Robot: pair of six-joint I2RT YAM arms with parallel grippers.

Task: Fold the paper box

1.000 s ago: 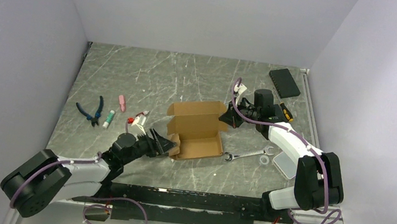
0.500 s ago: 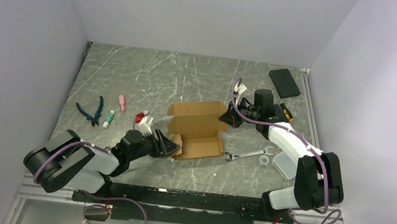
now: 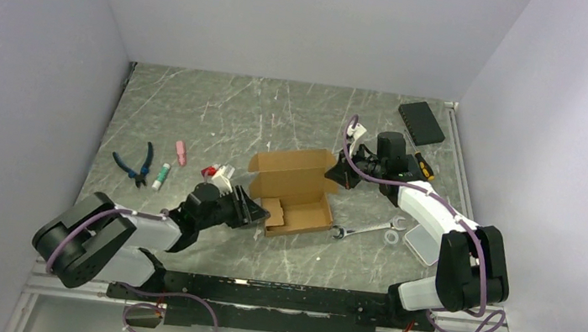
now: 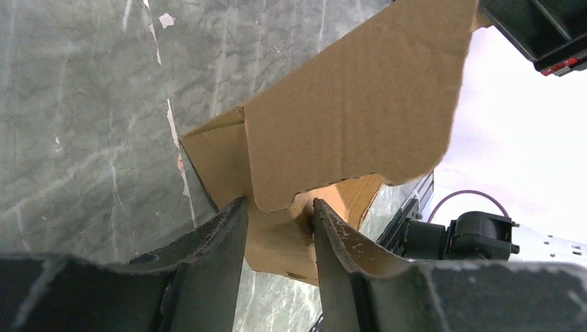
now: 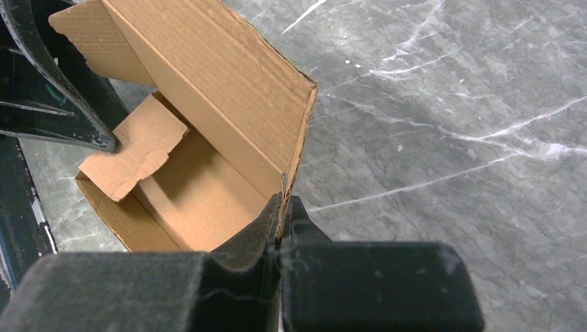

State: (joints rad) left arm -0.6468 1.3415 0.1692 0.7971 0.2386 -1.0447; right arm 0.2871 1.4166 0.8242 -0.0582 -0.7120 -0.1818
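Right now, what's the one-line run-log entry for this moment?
box: partly folded, lid open | left gripper: open, astride side flap | right gripper: shut on box wall edge

Left arm (image 3: 147,234) and right arm (image 3: 425,209) are built of white link shells between black rounded joints. A purple cable (image 3: 482,274) is run in loops along each. Both are bolted to a black rail (image 3: 256,307). Left gripper (image 4: 277,207) fingers (image 4: 208,256) are black, tapered, and marked by pale scuffs.
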